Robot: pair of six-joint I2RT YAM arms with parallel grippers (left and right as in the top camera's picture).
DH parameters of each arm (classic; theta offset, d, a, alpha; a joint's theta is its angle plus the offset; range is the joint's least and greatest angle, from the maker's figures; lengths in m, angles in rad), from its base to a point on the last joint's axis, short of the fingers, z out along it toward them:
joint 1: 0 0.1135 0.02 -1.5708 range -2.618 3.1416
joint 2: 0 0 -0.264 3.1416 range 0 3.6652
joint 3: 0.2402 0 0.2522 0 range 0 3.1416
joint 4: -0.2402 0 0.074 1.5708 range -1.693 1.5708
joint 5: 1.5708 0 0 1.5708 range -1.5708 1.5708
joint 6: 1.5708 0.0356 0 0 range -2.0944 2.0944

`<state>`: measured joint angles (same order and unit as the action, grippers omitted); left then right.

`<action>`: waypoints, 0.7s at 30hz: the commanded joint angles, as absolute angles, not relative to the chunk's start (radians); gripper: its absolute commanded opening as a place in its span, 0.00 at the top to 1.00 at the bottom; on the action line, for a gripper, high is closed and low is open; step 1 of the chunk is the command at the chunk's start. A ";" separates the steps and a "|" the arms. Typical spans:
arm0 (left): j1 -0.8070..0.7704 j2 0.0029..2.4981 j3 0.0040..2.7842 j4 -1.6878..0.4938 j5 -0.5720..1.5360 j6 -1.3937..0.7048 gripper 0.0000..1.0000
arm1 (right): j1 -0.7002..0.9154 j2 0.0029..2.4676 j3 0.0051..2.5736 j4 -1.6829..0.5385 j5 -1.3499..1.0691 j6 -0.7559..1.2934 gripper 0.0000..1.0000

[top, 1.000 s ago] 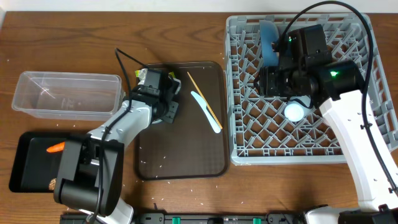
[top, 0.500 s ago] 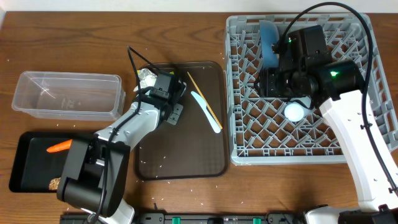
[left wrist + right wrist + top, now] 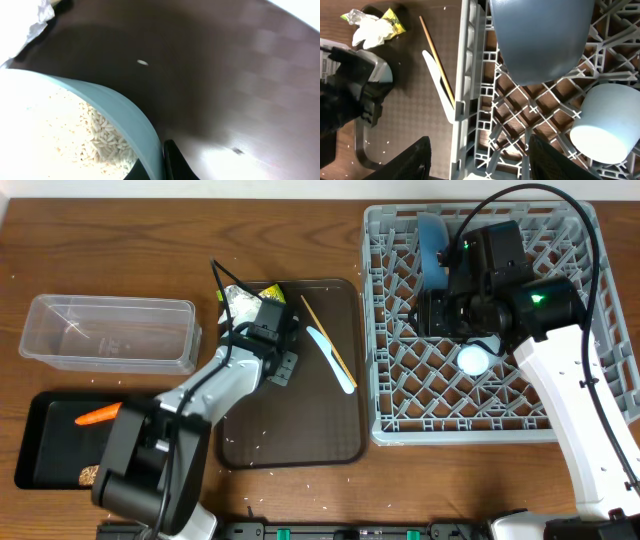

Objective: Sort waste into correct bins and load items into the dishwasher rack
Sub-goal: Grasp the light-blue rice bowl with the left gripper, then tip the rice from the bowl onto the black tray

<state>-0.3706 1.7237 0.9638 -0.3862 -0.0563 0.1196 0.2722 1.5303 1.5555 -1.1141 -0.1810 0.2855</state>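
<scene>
My left gripper [image 3: 272,340] is over the back left of the brown serving tray [image 3: 300,430]. In the left wrist view it [image 3: 161,167] is shut on the rim of the light blue bowl [image 3: 125,112], which holds white rice [image 3: 100,142]. The yellow-and-silver wrapper and white napkin [image 3: 238,300] lie just behind it and also show in the right wrist view [image 3: 372,27]. A chopstick [image 3: 330,338] and the light blue utensil [image 3: 333,362] lie on the tray. My right gripper [image 3: 482,160] is open above the left edge of the grey rack [image 3: 570,395].
A dark-blue plate [image 3: 432,248] stands on edge in the rack, with a light blue cup [image 3: 475,359] near it. The clear tub [image 3: 110,332] is at the left. The black tray [image 3: 45,455] holds the carrot [image 3: 98,416] and a brown lump [image 3: 88,474]. Rice grains are scattered about.
My left gripper has slid slightly back toward me across the brown tray, uncovering more of the wrapper and napkin. The right arm has not moved.
</scene>
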 commanded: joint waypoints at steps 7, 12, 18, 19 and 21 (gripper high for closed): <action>-0.378 1.428 0.981 -0.575 -0.068 -0.218 0.94 | 0.262 1.509 1.557 -1.115 -0.160 0.294 0.40; -0.292 1.268 0.980 -0.673 -0.063 -0.379 0.94 | 0.262 1.509 1.557 -1.115 -0.160 0.290 0.40; -0.108 1.113 0.974 -0.699 0.046 -0.479 0.94 | 0.262 1.509 1.557 -1.116 -0.160 0.272 0.40; -0.072 1.094 0.973 -0.699 0.075 -0.491 0.94 | 0.262 1.509 1.557 -1.116 -0.160 0.272 0.40; 0.019 1.061 0.973 -0.699 0.142 -0.496 0.94 | 0.262 1.509 1.557 -1.115 -0.160 0.272 0.39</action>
<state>-0.0692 1.1038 0.9638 -0.6991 0.0391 -0.4351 0.2722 1.5303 1.5555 -1.1141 -0.1696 0.2813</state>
